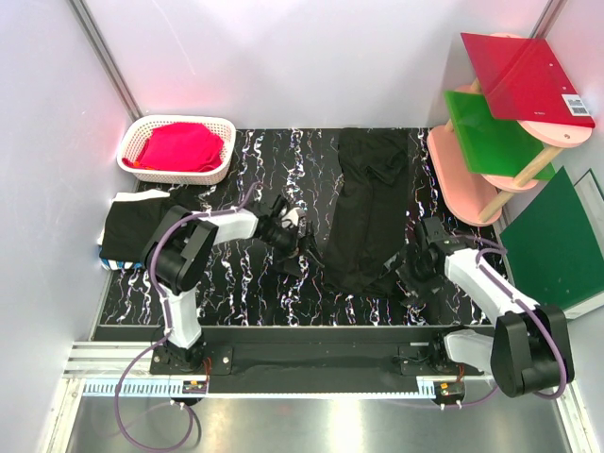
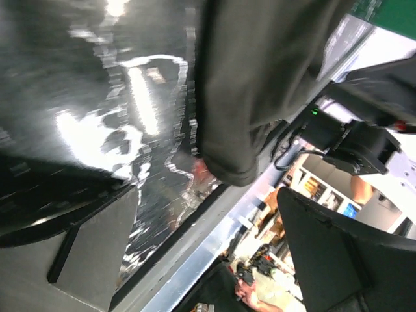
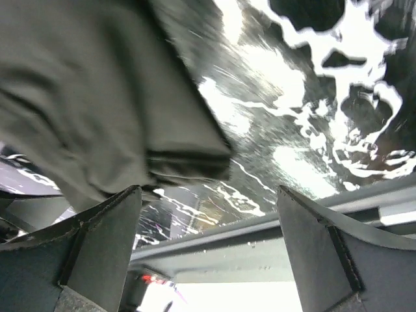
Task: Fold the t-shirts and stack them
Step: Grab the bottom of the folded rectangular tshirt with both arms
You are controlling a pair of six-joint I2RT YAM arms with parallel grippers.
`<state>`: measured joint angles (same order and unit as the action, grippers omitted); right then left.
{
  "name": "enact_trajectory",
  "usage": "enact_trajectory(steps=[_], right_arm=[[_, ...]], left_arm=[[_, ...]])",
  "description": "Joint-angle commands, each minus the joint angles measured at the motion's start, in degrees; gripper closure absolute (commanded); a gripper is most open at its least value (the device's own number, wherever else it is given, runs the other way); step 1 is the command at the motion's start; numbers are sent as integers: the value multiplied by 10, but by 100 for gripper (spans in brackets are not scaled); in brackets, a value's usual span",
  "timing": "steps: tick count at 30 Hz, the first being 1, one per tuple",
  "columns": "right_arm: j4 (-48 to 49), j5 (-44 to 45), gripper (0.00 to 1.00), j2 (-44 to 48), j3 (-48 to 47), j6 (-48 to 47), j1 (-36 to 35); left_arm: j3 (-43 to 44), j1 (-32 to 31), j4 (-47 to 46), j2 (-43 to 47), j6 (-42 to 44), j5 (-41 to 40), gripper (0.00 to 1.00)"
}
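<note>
Left gripper (image 1: 302, 247): I see its fingers wide, empty; soft black t-shirt (image 1: 368, 208) just beside the tips.
Right gripper (image 1: 409, 272): wide, empty; layered hem (image 3: 188, 159) just ahead.
Cloth shape: long rumpled strip on glossy marbled table (image 1: 236, 283).

A black table top (image 1: 236, 283) veined with white is seen under both arms. A long black shirt (image 1: 370, 203), folded lengthwise into a narrow strip, is laid on it between the left claw (image 1: 300, 243) and the right claw (image 1: 411, 272), with its near end just beside the right claw. A second black shirt (image 1: 132, 226), folded, is laid at the table's edge, well to the left of the left claw. A white basket (image 1: 184, 176) with red cloth (image 1: 179, 146) in it is set beyond the left claw, toward the far left corner. A pink tiered stand (image 1: 462, 184) is placed beyond the right claw, to its right.
</note>
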<state>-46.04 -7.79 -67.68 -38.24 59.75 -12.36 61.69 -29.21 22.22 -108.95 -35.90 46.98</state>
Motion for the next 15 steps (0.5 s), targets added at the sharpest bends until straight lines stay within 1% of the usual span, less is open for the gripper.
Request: enact_trajectory(steps=[1,2,5,6,8,9,10,11,12,13,14,15], right_arm=[[50,-64,8,-6,30,66,1],[54,-68,8,-5,45,70,2],[82,-75,9,-4,81,92,2],[105,-78,9,-4,91,96,2],[124,-85,11,-17,113,105,2],[140,-87,18,-25,116,105,2],[147,-91,25,-45,118,104,3],[151,-100,36,-56,116,102,3],[160,-104,68,-69,113,97,3],[162,-111,81,-91,104,94,3],[166,-114,86,-101,98,91,3],[167,-115,92,-113,86,85,3]], left_arm=[[-20,-21,-101,-26,-61,16,3],[-21,-29,-122,-30,-79,21,3],[-17,-49,-134,-57,-100,19,5],[-14,-53,-134,-60,-103,16,7],[-14,-62,-133,-72,-114,15,16],[-16,-64,-134,-75,-116,15,21],[-17,-67,-134,-78,-121,15,36],[-17,-68,-133,-80,-123,15,43],[-19,-68,-132,-81,-124,14,50],[-20,-70,-133,-82,-126,14,58],[-21,-70,-132,-82,-126,14,60],[-20,-70,-131,-82,-126,14,65]])
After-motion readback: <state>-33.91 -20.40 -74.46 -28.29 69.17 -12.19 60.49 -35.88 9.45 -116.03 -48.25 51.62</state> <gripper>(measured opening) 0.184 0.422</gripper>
